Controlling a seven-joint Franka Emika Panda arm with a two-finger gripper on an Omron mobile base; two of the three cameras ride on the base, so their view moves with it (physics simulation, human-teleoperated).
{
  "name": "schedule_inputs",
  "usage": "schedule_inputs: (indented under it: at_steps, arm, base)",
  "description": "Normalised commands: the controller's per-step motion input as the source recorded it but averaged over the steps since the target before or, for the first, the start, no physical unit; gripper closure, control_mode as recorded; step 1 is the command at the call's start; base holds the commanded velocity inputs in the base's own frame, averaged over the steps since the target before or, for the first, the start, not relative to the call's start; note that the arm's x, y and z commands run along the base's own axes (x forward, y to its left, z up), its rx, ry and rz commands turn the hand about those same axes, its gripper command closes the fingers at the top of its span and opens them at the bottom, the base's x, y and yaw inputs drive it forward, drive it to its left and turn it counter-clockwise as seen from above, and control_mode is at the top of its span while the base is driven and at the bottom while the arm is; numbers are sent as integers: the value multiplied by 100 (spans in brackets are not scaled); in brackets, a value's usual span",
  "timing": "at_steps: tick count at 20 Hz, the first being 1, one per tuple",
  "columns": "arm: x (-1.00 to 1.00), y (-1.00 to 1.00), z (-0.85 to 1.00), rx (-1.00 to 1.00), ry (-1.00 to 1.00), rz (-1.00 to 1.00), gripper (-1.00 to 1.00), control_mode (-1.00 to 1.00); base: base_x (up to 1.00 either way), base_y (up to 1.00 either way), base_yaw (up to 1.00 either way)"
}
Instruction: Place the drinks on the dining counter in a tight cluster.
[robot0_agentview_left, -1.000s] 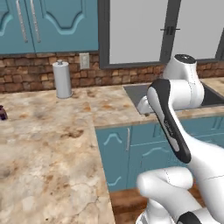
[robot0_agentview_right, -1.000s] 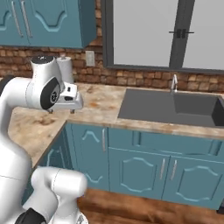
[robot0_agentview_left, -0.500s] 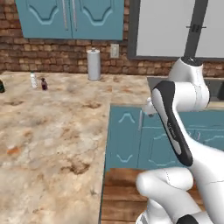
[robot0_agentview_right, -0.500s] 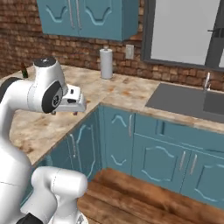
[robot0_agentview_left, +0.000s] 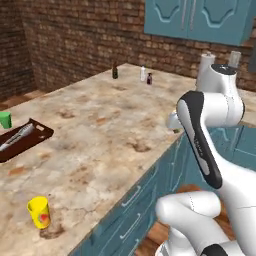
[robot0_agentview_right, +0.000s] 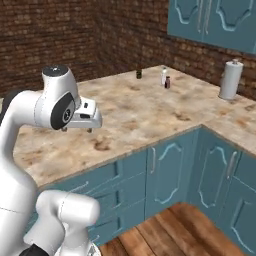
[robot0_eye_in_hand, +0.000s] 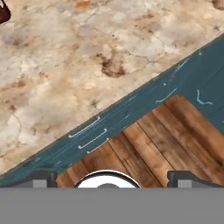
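Observation:
The three drinks stand close together at the far end of the dining counter (robot0_agentview_left: 100, 125): a brown bottle (robot0_agentview_left: 115, 71) with a green cap, a clear water bottle (robot0_agentview_left: 143, 74) and a short maroon bottle (robot0_agentview_left: 149, 79). From the right base view the brown bottle (robot0_agentview_right: 139, 74), water bottle (robot0_agentview_right: 163, 76) and maroon bottle (robot0_agentview_right: 167, 82) sit far beyond the hand. My gripper (robot0_agentview_right: 77, 130) hangs open over the counter's near edge, pointing down, far from the drinks. In the hand view the gripper (robot0_eye_in_hand: 113, 178) has its tips wide apart with nothing between them, above the counter (robot0_eye_in_hand: 65, 57) edge.
A green cup (robot0_agentview_left: 5, 120) and a dark tray (robot0_agentview_left: 22, 139) with a utensil lie at the left. A yellow-and-red cup (robot0_agentview_left: 39, 212) stands near the front edge. A paper towel roll (robot0_agentview_right: 230, 80) is at the back right. Teal cabinets (robot0_agentview_right: 170, 170) and wooden floor (robot0_eye_in_hand: 166, 131) lie below.
The base has driven and turned, so the whole scene has shifted: sink and window have left view, and the long counter with the drinks, tray and cups has come in. The gripper stays open.

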Motion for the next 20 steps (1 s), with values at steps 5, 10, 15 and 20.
schedule_inputs:
  at_steps: [5,10,15,20]
  arm:
    - [0,0,0,0,0,0,-100,100]
    - [0,0,0,0,0,0,-100,100]
    - [0,0,0,0,0,0,-100,100]
    - [0,0,0,0,0,0,-100,100]
  base:
    - [-49,-4,98]
    - [-78,-14,51]
    - [-68,10,3]
    - [-59,80,0]
